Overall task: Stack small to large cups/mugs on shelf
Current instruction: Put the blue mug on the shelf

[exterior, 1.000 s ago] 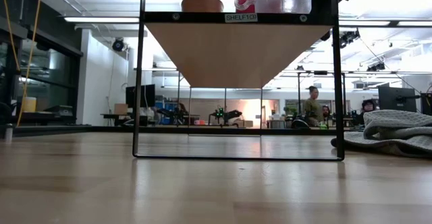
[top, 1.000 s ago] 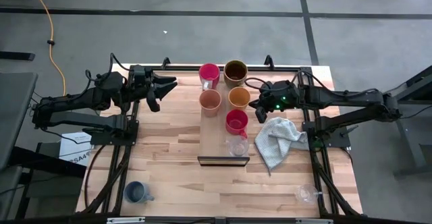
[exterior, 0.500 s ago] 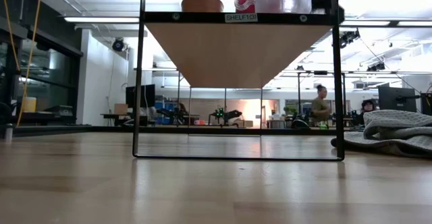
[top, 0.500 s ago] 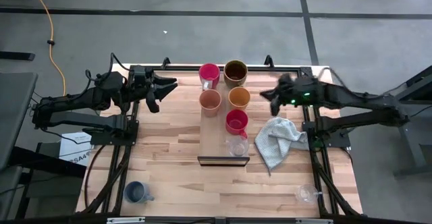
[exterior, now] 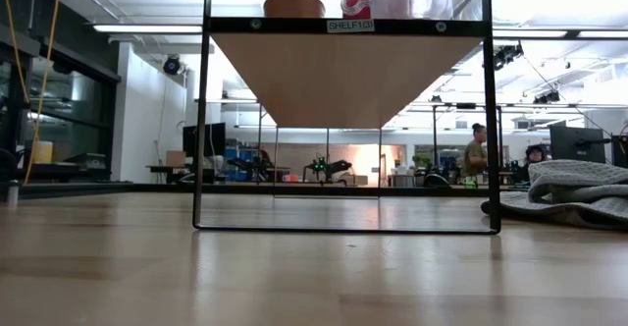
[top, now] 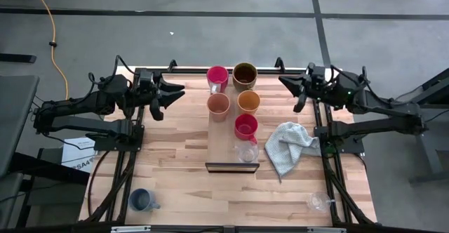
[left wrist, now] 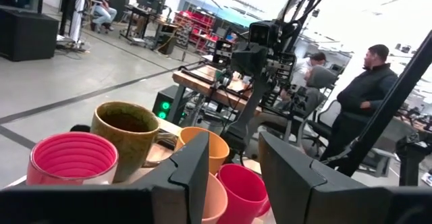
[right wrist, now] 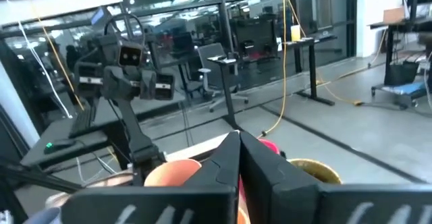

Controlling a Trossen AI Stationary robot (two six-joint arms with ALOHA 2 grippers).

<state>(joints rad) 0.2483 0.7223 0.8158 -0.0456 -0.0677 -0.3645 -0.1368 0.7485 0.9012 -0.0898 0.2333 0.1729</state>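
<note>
**Right arm pulled back, two cups still off the shelf**

At the far left of the worktop (top: 175, 163) the left hand (top: 168, 92) waits as before, its fingers apart and holding nothing. Near the front left corner stands the blue mug (top: 142, 200), not yet collected. In the middle, the long pale wooden shelf (top: 223, 138) carries six cups: red mug (top: 217, 75), olive-brown mug (top: 245, 74), two orange cups (top: 219, 104), second red mug (top: 245, 127) and a clear glass cup (top: 246, 151). The right hand (top: 296, 89) has withdrawn from beside the shelf toward the back right edge, fingers closed together and empty. The other clear glass cup (top: 318, 202) sits at the front right, beyond the grey cloth (top: 289, 147).
</note>
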